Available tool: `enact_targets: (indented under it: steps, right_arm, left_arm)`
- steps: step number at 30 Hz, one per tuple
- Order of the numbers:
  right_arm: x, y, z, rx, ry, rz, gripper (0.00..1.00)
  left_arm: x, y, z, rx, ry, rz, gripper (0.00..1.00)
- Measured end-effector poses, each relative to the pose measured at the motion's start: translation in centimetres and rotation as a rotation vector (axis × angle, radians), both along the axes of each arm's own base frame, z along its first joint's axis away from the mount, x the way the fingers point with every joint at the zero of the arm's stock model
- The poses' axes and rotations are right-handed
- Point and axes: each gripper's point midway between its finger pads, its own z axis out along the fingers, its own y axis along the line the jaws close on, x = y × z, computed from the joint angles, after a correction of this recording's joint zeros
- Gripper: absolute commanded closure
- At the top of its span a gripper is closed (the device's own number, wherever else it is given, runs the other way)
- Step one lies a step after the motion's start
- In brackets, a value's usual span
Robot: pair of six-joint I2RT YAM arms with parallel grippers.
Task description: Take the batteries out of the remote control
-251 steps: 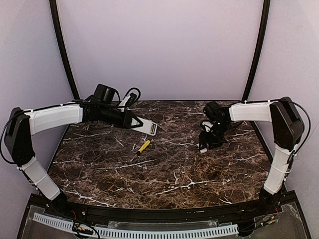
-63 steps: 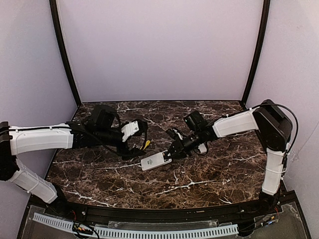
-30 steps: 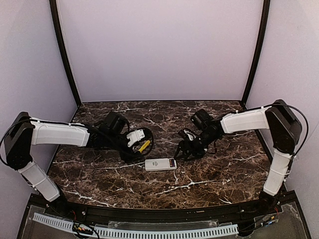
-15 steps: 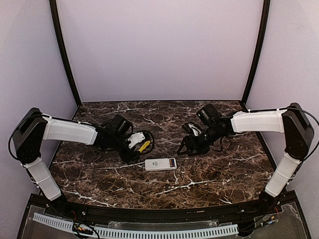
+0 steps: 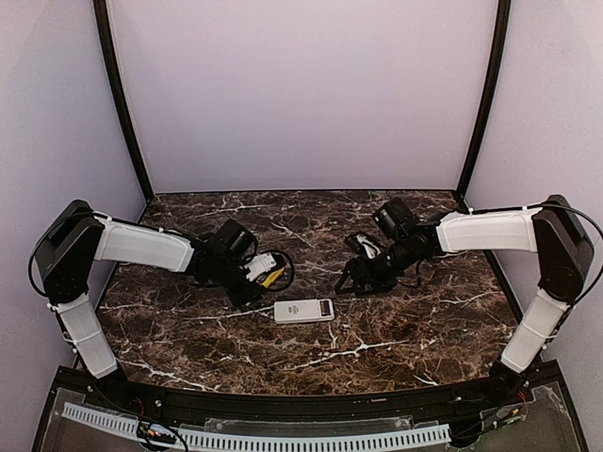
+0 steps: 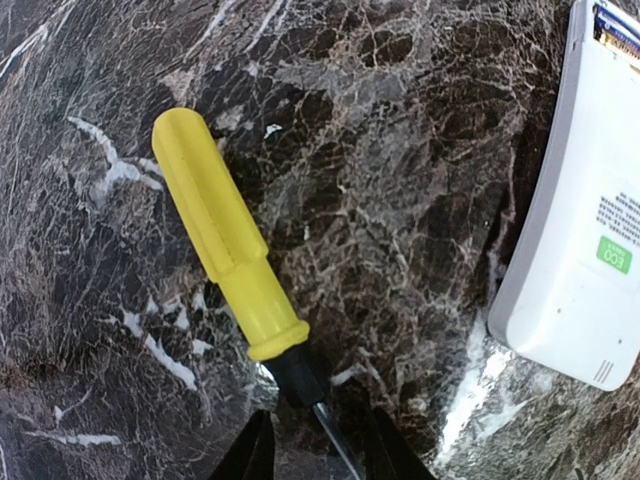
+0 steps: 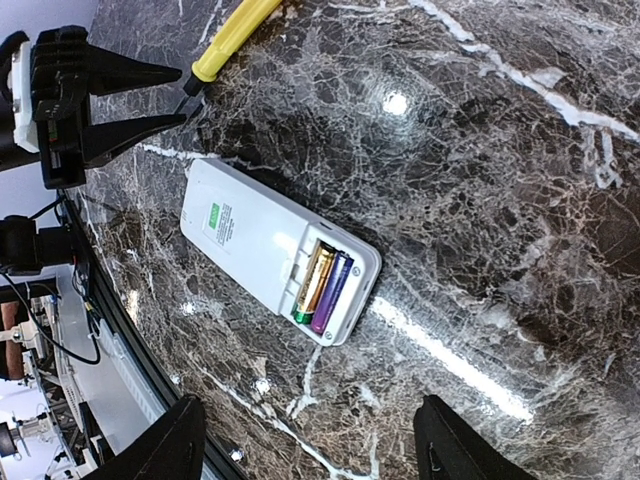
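Observation:
The white remote control (image 5: 301, 311) lies face down mid-table, its battery bay open at the right end. Two batteries (image 7: 325, 285) sit side by side in the bay, one gold and green, one purple. The remote (image 7: 255, 240) lies just ahead of my right gripper (image 7: 315, 440), which is open, empty and hovering to the remote's upper right (image 5: 346, 281). My left gripper (image 6: 320, 462) is open, its fingertips straddling the metal shaft of the yellow-handled screwdriver (image 6: 225, 240) without closing on it. It sits left of the remote (image 5: 256, 286). The remote's end also shows in the left wrist view (image 6: 585, 250).
The screwdriver (image 5: 273, 276) lies on the dark marble table (image 5: 377, 348) just above the remote's left end. Black frame posts (image 5: 121, 94) and purple walls stand behind and beside the table. I see no separate white cover.
The remote was set down mid-table and has lain still for the last second. My right gripper drew back to the right of it. My left gripper slid in onto the screwdriver's shaft.

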Motion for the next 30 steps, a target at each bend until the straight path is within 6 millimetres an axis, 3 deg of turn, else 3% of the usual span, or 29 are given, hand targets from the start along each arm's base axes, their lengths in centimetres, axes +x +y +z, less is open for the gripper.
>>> enact_targets:
  steps: [6, 11, 23, 30]
  right_arm:
    - [-0.1, -0.1, -0.3, -0.004, 0.004, 0.0, 0.29]
    - [-0.1, -0.1, -0.3, -0.004, 0.004, -0.001, 0.3]
    - [0.0, -0.2, -0.1, -0.008, -0.009, -0.003, 0.3]
    - [0.5, -0.1, 2.5, 0.034, -0.124, 0.038, 0.3]
  left_arm:
    - [-0.1, 0.2, -0.7, 0.018, 0.016, 0.005, 0.77]
    - [0.1, 0.1, -0.7, 0.022, 0.023, 0.012, 0.98]
    - [0.2, 0.0, -0.5, 0.022, 0.024, 0.012, 1.0]
    - [-0.4, -1.2, 1.6, -0.057, 0.027, -0.034, 1.0]
